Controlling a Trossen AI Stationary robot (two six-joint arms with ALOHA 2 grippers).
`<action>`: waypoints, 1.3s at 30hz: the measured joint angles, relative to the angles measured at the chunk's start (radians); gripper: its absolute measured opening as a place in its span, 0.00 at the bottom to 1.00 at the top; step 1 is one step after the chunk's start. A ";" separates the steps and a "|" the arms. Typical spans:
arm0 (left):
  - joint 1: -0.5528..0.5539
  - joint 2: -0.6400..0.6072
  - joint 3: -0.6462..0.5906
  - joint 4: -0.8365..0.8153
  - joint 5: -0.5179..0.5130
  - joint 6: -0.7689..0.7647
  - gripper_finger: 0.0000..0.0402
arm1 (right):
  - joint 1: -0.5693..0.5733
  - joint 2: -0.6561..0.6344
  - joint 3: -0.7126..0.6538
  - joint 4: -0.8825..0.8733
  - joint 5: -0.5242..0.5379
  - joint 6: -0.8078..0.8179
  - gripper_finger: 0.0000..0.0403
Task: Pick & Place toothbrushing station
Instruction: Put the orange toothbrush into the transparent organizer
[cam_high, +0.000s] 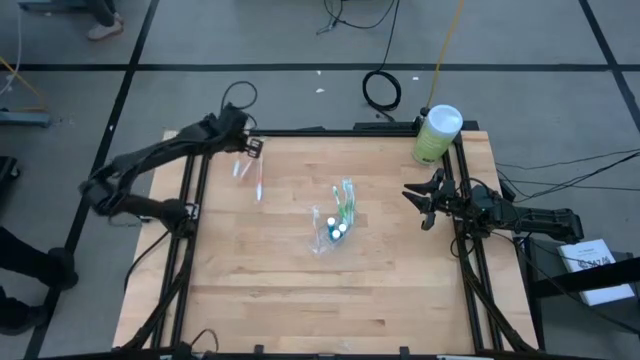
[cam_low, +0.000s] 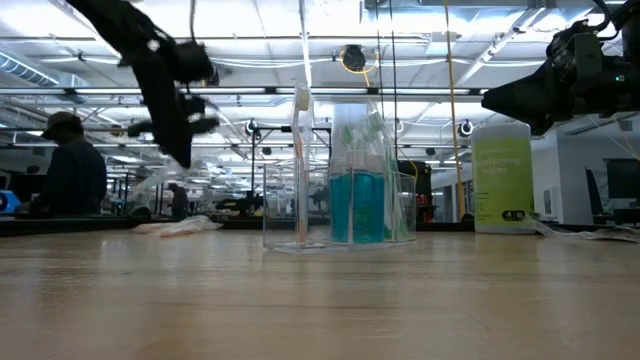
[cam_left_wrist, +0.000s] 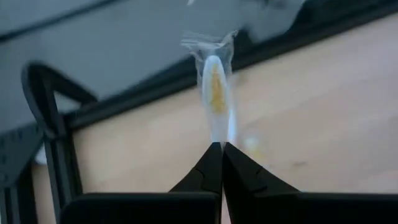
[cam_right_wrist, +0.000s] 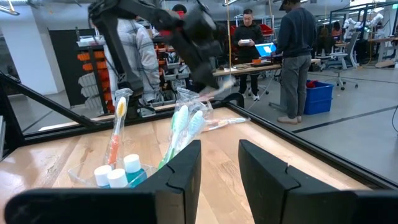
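1. The left end effector (cam_high: 250, 146) hangs over the far left part of the bench (cam_high: 400, 290), its fingers pinched tight on one end of a wrapped toothbrush (cam_left_wrist: 216, 93) in a clear sleeve.
2. In the left wrist view the toothbrush runs straight out ahead of the closed fingertips, long axis in line with them; from above it reaches from the end effector toward the far side of the bench.
3. The clear plastic holder (cam_high: 332, 228) stands near the bench's middle, to the right of the left end effector and nearer the front, well apart from it. It already carries green-white toothbrushes (cam_high: 345, 200) and white-capped bottles (cam_high: 336, 231).
4. The right end effector (cam_high: 424, 203) waits at the right edge, fingers partly apart and empty, the holder ahead of it.
5. Judged from this, the coming move is a carry rightward and forward to the holder, the toothbrush turning upright.
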 joint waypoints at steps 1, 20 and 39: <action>-0.014 -0.043 0.000 0.000 0.003 0.000 0.00 | 0.000 0.000 0.000 0.000 0.000 0.000 0.24; -0.632 -0.490 0.003 0.411 0.063 0.144 0.00 | 0.000 0.000 -0.001 0.000 0.000 0.000 0.24; -1.183 -0.059 -0.372 1.648 -0.233 0.397 0.00 | 0.000 0.000 -0.001 0.000 0.000 0.000 0.24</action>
